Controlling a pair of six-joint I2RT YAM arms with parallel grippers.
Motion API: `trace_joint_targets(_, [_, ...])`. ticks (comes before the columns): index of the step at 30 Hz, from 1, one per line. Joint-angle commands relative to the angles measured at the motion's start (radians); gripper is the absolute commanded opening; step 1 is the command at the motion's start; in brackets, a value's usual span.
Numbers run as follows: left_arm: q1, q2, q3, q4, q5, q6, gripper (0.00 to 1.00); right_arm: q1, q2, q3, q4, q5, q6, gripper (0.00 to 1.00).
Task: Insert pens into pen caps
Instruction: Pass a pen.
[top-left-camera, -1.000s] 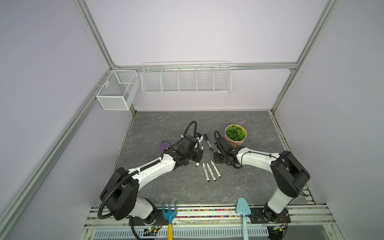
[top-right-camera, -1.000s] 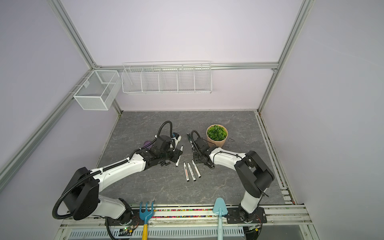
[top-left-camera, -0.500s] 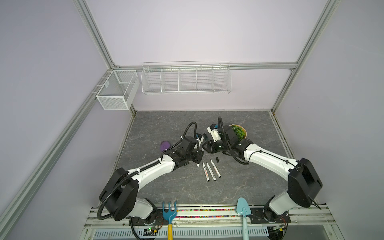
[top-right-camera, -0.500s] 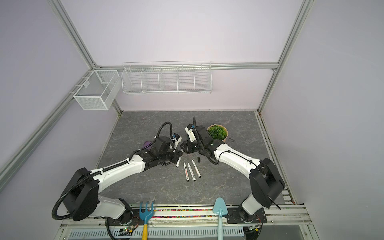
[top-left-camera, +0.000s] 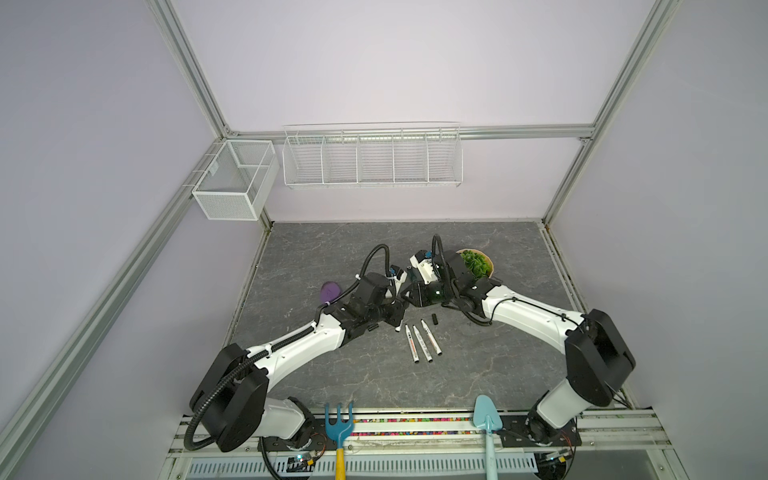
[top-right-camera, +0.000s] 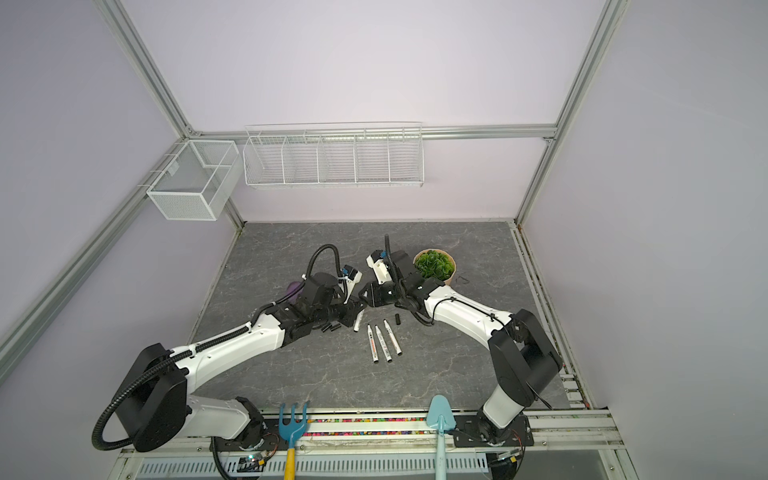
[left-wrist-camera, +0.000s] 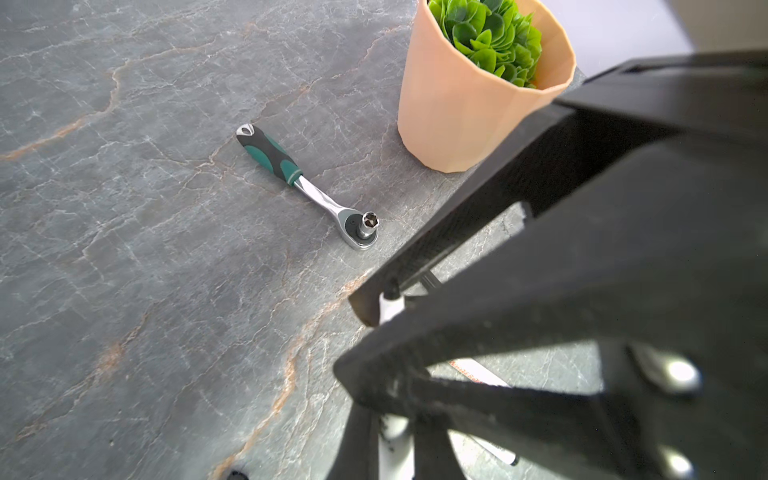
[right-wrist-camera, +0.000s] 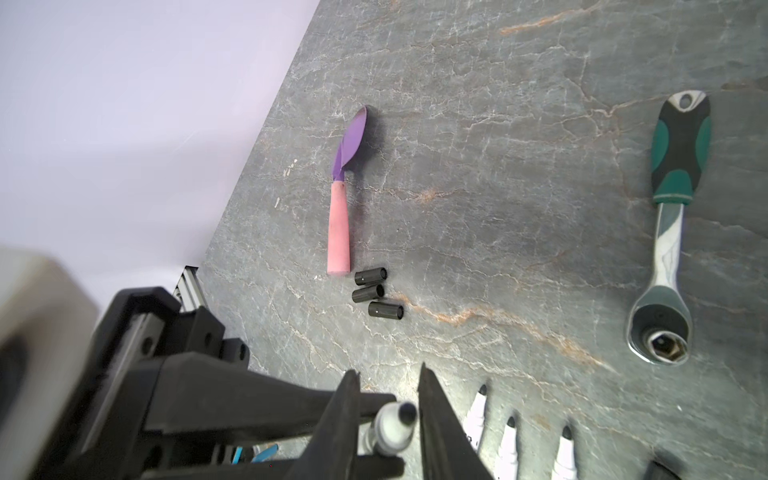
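As far as we can see, none of the four pens wears a cap yet. Three slim white-barrelled marker pens (top-left-camera: 422, 344) lie side by side on the grey stone-patterned worktop (top-left-camera: 498, 374), and the right wrist view shows their dark nibs bare.

The fourth pen (right-wrist-camera: 392, 424) is held above the worktop, between the two arms. The left fingers (right-wrist-camera: 270, 403) are clamped tight on its barrel, and its dark-tipped end pokes out towards the right arm. The right fingers (right-wrist-camera: 434, 407) stand on either side of that end with only a narrow gap between them. We cannot tell whether they press on the pen or merely flank it, and we see no cap between them.

Three short black plastic pen caps (right-wrist-camera: 368, 293) lie together on the worktop, just beside the pink handle of a small purple-bladed trowel (right-wrist-camera: 338, 224). A fourth cap (top-left-camera: 434, 319) lies alone near the right arm, just beyond the row of pens.

We judge the task to be at its very start, with one pen lifted and nothing inserted. All four insertions are left to do. Since neither arm shows a cap, we take this step to be a re-gripping or passing of the pen, and a cap has yet to be fetched.
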Motion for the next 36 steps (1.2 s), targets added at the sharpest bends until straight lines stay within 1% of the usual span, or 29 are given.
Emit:
trace_joint_targets(1, [0.000,-0.027,-0.015,0.074,0.002,-0.002,0.00,-0.009,0.014,0.011,0.024,-0.042,0.016,0.21])
trace_joint_targets(6, [0.000,-0.025,-0.018,0.089,-0.009,-0.012,0.00,-0.022,0.005,0.006,0.040,-0.065,0.030,0.12])
trace_joint_targets(12, [0.000,-0.018,-0.017,0.072,-0.012,-0.004,0.00,-0.040,-0.007,0.005,0.045,-0.089,0.038,0.08])
trace_joint_targets(13, [0.000,-0.015,-0.014,0.065,-0.011,-0.003,0.03,-0.044,-0.009,0.005,0.048,-0.096,0.041,0.07])
trace_joint_targets(14, [0.000,-0.011,-0.011,0.058,-0.010,-0.001,0.14,-0.047,-0.011,0.005,0.049,-0.104,0.043,0.07])
trace_joint_targets(15, [0.000,-0.005,-0.007,0.049,-0.009,0.000,0.21,-0.052,-0.012,0.005,0.050,-0.111,0.047,0.07])
trace_joint_targets(17, [0.000,0.003,-0.003,0.036,-0.011,0.000,0.26,-0.061,-0.015,0.008,0.053,-0.127,0.061,0.07])
trace_joint_targets(19, [0.000,0.011,0.002,0.024,-0.023,-0.008,0.30,-0.069,-0.017,0.010,0.054,-0.143,0.068,0.07])
trace_joint_targets(24, [0.000,0.025,0.005,0.016,-0.034,-0.011,0.31,-0.074,-0.021,0.007,0.051,-0.154,0.073,0.07])
trace_joint_targets(27, [0.000,0.038,0.010,0.015,-0.017,-0.001,0.31,-0.077,-0.021,0.007,0.050,-0.156,0.074,0.07])
trace_joint_targets(30, [0.000,0.056,0.025,0.015,0.012,0.012,0.30,-0.079,-0.021,0.007,0.048,-0.161,0.077,0.07])
trace_joint_targets(36, [0.000,0.075,0.043,0.013,0.031,0.009,0.27,-0.085,-0.022,-0.004,0.058,-0.167,0.084,0.07])
